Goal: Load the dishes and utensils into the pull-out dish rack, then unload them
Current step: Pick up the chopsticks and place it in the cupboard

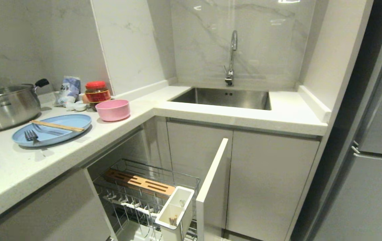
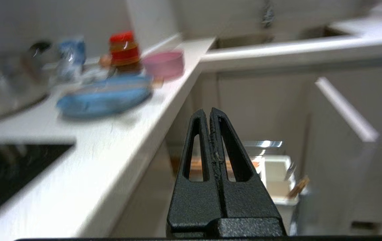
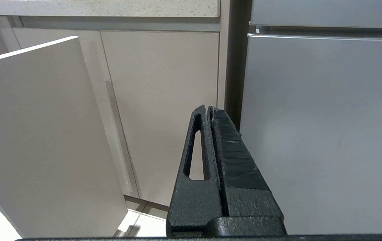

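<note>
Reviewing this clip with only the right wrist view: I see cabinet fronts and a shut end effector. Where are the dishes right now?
Observer: On the counter. The blue plate lies there with the chopsticks and the fork resting on it, and the pink bowl stands just beside it.
Operator: Is the rack open?
Observer: Yes, the pull-out dish rack stands pulled out below the counter, with no plate or bowl in it.
Operator: And the other arm?
Observer: The left end effector is shut on nothing, in the air short of the rack and beside the counter's edge.
</note>
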Robot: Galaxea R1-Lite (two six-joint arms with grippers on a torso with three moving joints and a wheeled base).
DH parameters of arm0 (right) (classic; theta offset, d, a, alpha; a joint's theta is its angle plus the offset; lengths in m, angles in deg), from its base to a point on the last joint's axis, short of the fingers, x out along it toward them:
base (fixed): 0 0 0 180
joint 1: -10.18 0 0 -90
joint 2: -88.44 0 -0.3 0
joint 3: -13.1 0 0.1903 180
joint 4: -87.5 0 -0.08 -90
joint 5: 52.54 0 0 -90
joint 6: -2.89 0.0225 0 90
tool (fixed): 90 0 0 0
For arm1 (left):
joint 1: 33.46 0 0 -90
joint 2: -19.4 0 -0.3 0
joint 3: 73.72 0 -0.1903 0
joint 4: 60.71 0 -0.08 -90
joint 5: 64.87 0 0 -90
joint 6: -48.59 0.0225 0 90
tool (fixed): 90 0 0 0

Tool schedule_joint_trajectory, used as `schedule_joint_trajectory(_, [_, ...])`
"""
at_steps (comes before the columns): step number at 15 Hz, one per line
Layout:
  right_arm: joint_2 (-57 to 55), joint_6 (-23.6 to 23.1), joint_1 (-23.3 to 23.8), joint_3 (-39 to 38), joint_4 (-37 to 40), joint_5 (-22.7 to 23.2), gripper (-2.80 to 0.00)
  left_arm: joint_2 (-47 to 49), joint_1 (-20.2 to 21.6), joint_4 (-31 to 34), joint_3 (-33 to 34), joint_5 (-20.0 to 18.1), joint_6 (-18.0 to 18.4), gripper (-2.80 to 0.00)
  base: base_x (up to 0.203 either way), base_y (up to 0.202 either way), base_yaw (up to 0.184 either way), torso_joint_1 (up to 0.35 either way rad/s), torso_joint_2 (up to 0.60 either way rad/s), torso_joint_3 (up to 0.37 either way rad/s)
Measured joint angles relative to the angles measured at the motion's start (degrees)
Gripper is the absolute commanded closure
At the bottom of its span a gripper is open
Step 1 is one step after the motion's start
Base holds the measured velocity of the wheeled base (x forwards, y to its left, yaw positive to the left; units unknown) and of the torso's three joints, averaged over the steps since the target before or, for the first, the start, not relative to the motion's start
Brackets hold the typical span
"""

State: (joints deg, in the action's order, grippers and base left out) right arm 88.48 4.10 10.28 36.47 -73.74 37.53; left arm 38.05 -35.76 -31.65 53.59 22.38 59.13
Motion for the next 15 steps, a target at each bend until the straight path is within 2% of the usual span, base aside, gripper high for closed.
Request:
schedule_joint_trajectory(2, [0.00,0.00,0.00,0.00,-0.02,0.00,0.00,-6.35,1.60,3.64,4.86,0.26,-0.12,0.00,0.000,0.000,0.000,0.000,0.00,0.000])
schedule_joint_trajectory(4, [0.00,0.02,0.00,0.00,-0.02,0.00,0.00,-11.49,2.32,9.78,7.02,-0.17,-2.83,0.00,0.000,0.000,0.000,0.000,0.00,0.000])
schedule_joint_trajectory(5, [0.00,0.00,0.00,0.00,-0.02,0.00,0.00,-13.62,2.40,9.91,8.73,-0.27,-3.90,0.00,0.000,0.000,0.000,0.000,0.00,0.000])
schedule_joint_trajectory(12, [0.00,0.02,0.00,0.00,-0.02,0.00,0.00,-18.55,2.47,-7.75,27.13,0.67,-4.63,0.00,0.000,0.000,0.000,0.000,0.00,0.000])
schedule_joint_trajectory(15, [0.00,0.01,0.00,0.00,-0.02,0.00,0.00,-18.71,2.47,-6.58,29.06,0.45,-4.95,0.00,0.000,0.000,0.000,0.000,0.00,0.000])
